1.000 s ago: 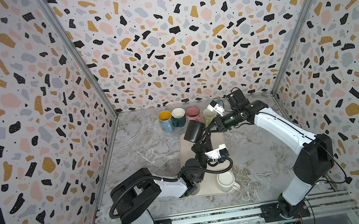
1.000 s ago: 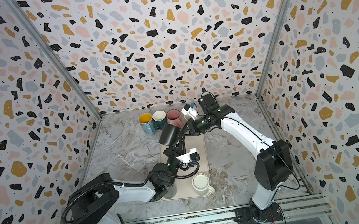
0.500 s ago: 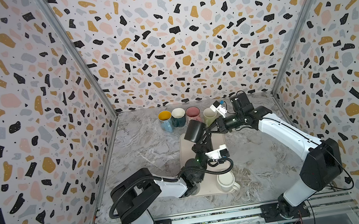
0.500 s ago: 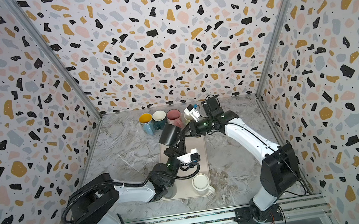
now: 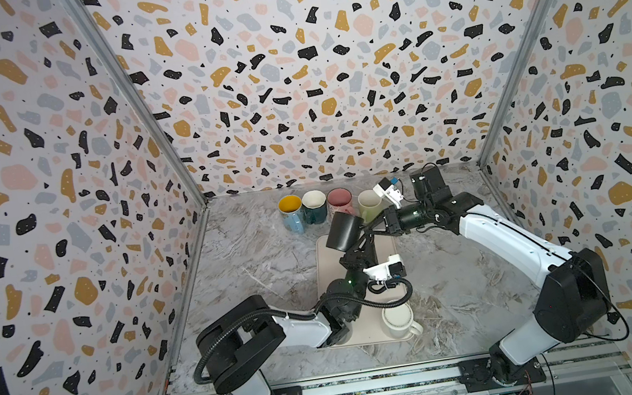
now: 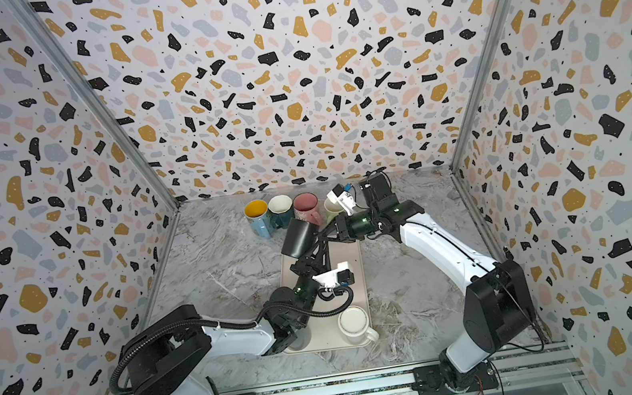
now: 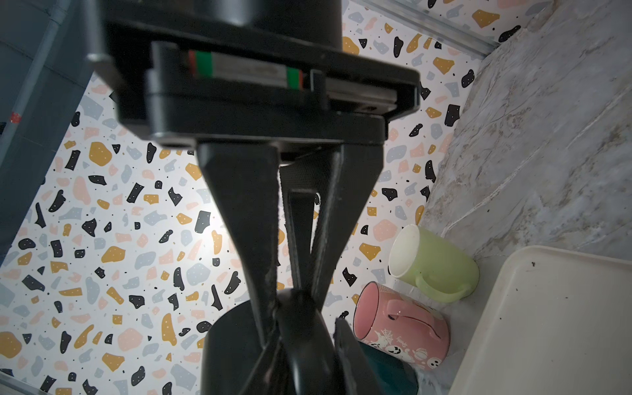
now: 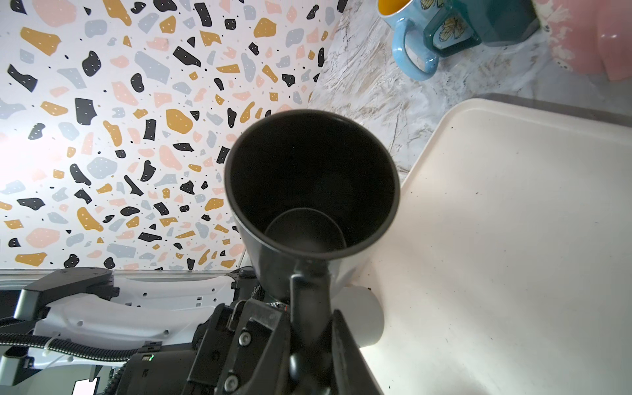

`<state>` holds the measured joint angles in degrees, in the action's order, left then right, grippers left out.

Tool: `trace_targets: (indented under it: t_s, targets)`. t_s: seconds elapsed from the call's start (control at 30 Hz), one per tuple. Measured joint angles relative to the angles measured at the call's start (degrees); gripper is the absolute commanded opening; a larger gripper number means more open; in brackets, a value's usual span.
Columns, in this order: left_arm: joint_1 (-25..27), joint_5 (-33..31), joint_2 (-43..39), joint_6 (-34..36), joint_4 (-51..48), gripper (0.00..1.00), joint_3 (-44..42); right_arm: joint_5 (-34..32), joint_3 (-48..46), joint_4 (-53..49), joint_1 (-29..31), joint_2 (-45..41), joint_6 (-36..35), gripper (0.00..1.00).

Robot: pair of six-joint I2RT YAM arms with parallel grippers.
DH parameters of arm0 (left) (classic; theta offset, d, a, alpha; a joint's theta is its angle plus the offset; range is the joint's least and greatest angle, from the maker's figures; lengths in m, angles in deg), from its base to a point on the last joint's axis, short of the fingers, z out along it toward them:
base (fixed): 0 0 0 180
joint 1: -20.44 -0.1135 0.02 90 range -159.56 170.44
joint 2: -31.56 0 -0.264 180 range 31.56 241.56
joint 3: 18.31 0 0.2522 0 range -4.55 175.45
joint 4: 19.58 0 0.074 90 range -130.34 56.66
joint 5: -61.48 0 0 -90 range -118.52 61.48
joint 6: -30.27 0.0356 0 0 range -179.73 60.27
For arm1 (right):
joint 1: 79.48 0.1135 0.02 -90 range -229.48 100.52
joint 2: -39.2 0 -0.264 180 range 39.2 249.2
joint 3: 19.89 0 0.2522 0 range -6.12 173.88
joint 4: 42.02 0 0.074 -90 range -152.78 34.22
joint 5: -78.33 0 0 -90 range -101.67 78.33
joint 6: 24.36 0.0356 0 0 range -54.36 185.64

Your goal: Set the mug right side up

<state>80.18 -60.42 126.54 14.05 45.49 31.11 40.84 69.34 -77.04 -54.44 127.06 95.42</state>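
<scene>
I've got the matte black mug (image 5: 344,230) up in the air, tilted over the far end of the cream plastic tray (image 5: 329,272). The right gripper (image 5: 365,233) is clamped narrow on its handle, and that wrist view looks straight into the mug's mouth. The left gripper (image 7: 290,301) comes up from below with its fingers close on either side of the same handle. I can't tell whether they're pinching it. A white ceramic mug (image 5: 398,317) sits on the tray's near end.
</scene>
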Motion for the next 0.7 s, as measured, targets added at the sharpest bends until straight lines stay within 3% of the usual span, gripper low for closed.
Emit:
trace_targets:
  t_s: [0.3,0.37,0.43,0.7]
  targets:
    - [0.0,0.3,0.2,0.2,0.0,0.3,0.0,0.5,-1.8,3.0,-0.2,-0.8,0.7,0.0]
    - [0.0,0.3,0.2,0.1,0.0,0.19,0.0,0.6,-2.2,3.4,-0.2,-0.9,1.0,0.0]
    - [0.0,0.3,0.2,0.2,0.0,0.0,0.0,0.9,-2.4,4.0,-0.4,-1.0,1.5,0.0]
    - [-0.4,0.3,0.6,1.4,0.1,0.0,0.3,0.8,-2.9,3.8,-0.7,-1.1,4.5,0.0]
